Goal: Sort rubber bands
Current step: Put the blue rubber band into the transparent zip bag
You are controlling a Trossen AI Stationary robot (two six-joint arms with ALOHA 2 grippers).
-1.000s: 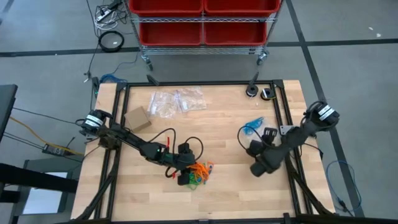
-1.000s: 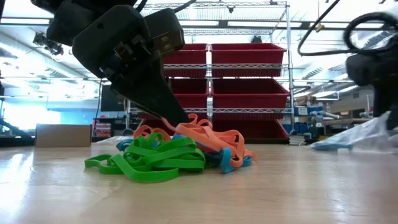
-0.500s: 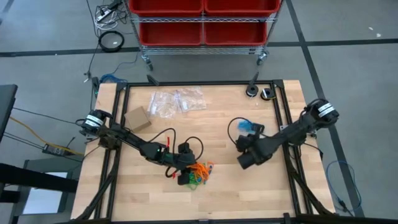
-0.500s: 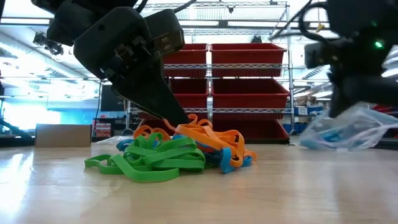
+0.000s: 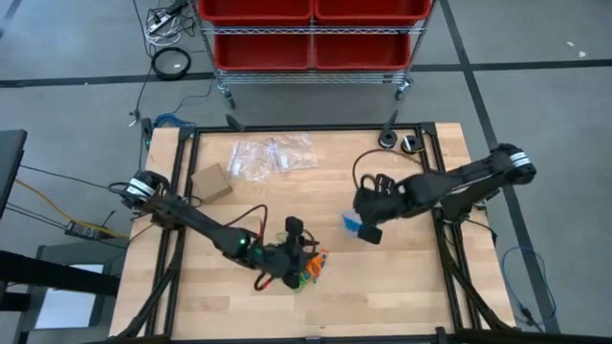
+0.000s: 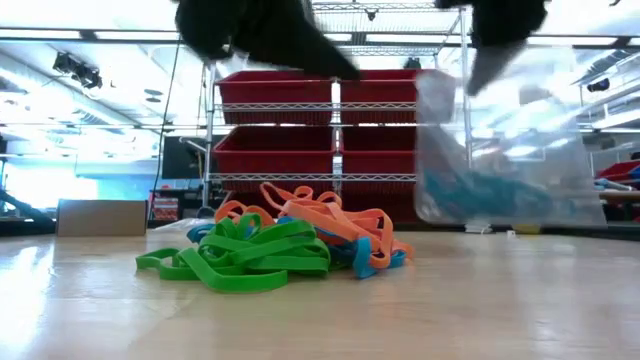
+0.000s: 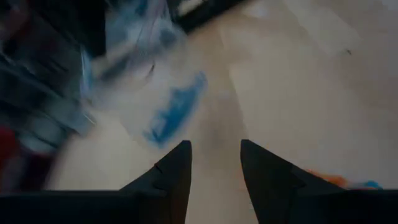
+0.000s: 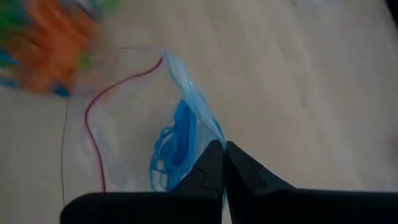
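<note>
The left hand [image 7: 214, 162] hangs just above the rubber bands [image 6: 285, 250], fingers spread with nothing between them; from overhead its arm hides part of the heap. The bands lie heaped on the surface [image 5: 402, 277]. The right hand [image 8: 222, 163] pinches a clear bag [image 8: 134, 118] holding blue bands, lifted nearby. No writing is readable.
</note>
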